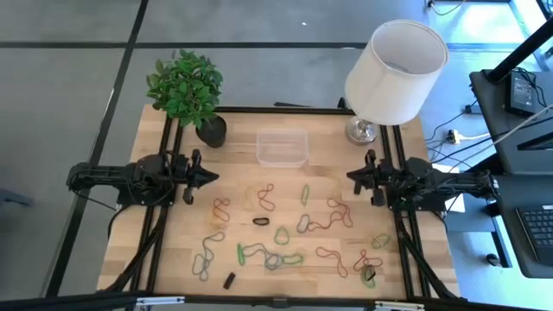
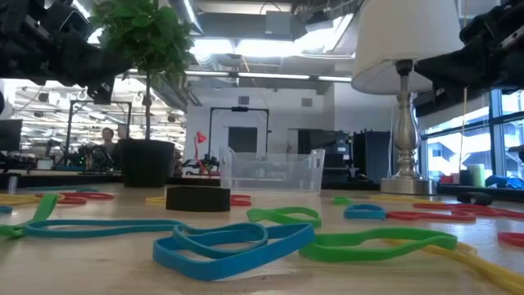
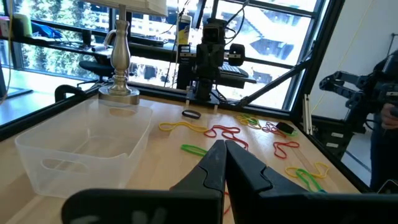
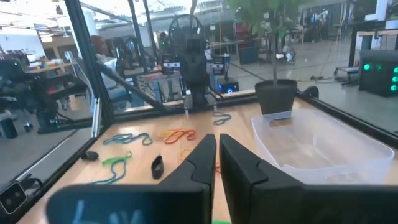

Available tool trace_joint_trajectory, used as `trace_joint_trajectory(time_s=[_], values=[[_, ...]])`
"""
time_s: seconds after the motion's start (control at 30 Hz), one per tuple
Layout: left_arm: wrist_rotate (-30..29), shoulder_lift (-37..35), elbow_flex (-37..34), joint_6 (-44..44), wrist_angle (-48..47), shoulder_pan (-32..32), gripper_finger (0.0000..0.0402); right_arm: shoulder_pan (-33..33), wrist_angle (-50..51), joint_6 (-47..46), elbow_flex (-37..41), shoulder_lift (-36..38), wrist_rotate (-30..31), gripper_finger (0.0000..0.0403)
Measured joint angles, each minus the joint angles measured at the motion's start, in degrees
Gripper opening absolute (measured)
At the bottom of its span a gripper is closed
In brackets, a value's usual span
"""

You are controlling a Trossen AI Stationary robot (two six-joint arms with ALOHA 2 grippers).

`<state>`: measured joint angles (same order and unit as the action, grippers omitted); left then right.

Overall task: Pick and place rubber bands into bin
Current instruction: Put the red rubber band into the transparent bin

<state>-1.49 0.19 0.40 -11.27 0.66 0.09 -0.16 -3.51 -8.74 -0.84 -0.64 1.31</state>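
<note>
Both tools, left tool (image 1: 210, 178) and right tool (image 1: 352, 177), shut and empty; risk snagging several tangled rubber bands (image 1: 268, 256) together, missing bin (image 1: 282, 147)

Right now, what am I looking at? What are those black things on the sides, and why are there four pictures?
Those are two robot arms. Each ends in a pincer: the left gripper and the right gripper. Both hover above the wooden table with their fingers together, holding nothing.

One camera looks straight down, one sits low at table height, and one rides on each arm's wrist, looking past its fingers.

On the table lie many colourful rubber bands, a clear bin that looks empty, a small black block, a plant pot and a lamp. The robot should put the bands into the bin.
</note>
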Motion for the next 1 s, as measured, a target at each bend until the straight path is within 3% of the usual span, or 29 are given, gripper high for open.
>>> trace_joint_trajectory(time_s=[0.3, 0.47, 0.57, 0.73, 1.0], values=[[0.02, 0.02, 0.00, 0.00, -0.01, 0.01, 0.0004, 0.02, -3.94, 1.68, -3.37, -2.15, -1.14, 0.0002], [0.02, 0.02, 0.02, 0.00, -0.01, -0.02, 0.0004, 0.02, -0.84, 0.96, -10.30, -9.87, 5.46, 0.0001], [0.02, 0.00, 0.01, 0.00, -0.01, 0.01, 0.0004, 0.02, 3.04, -1.37, -15.24, -16.27, 12.25, 0.0001], [0.02, -0.01, 0.02, 0.00, 0.00, 0.01, 0.0004, 0.02, 13.13, -10.27, -25.56, -28.50, 17.98, 0.0001], [0.00, 0.00, 0.02, 0.00, 0.01, -0.02, 0.0004, -0.50, 37.26, -24.28, -40.02, -47.10, 20.02, 0.0001]])
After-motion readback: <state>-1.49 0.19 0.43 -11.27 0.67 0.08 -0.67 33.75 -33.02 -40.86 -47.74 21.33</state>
